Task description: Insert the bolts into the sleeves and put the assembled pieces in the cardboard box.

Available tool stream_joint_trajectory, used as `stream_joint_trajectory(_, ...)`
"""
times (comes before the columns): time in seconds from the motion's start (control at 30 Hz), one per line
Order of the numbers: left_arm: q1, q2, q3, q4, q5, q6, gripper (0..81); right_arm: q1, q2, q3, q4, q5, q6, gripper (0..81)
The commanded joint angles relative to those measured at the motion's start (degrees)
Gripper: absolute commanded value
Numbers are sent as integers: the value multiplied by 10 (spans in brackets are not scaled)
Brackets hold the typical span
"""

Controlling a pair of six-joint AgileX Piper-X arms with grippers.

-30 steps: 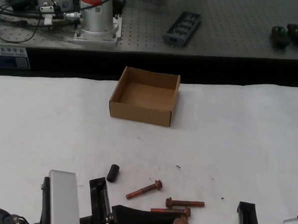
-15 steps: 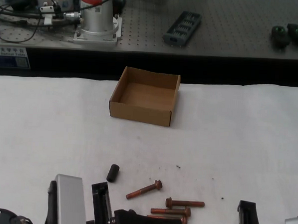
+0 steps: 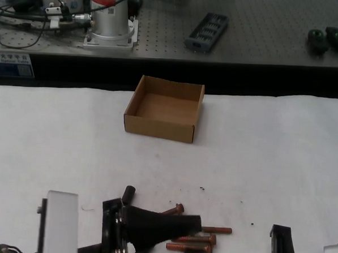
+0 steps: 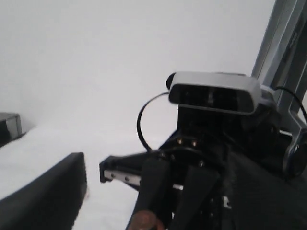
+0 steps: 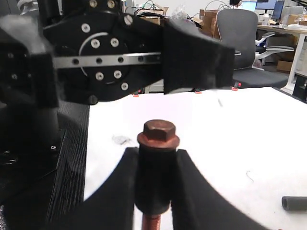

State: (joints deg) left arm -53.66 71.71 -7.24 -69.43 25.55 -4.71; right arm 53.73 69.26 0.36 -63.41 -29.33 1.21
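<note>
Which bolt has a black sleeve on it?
The bolt held by the right gripper wears the sleeve; the loose bolts on the cloth are bare.

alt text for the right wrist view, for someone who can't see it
The right gripper is shut on a black sleeve with a copper bolt through it. Beyond it the left gripper stands open over a white cloth where another sleeve lies.

High view from behind, down over bench (image 3: pixel 269 166), wrist views close, facing each other
</note>
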Motion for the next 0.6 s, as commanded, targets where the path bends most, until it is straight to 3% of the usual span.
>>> stream_joint_trajectory(0.0, -4, -4, 8, -57, 6, -9, 583, -4, -3, -6, -8, 14, 0, 55)
stream_joint_trajectory(0.1, -4, -15, 31, -105, -9, -5, 575, -4, -3, -6, -6, 31, 0, 55)
stream_joint_trajectory(0.2, -4, -31, 65, -150, -70, 20, 529, -4, -3, -6, -3, 60, 0, 55)
stream_joint_trajectory(0.3, -4, -44, 72, -178, -139, 57, 404, -4, -3, -6, -4, 88, 1, 55)
stream_joint_trajectory(0.47, -4, -51, 72, -128, -188, 81, 11, -4, -8, -6, -13, 153, 50, 55)
stream_joint_trajectory(0.57, -4, -51, 72, -112, -264, 95, 3, -4, -26, -7, -12, 176, 56, 55)
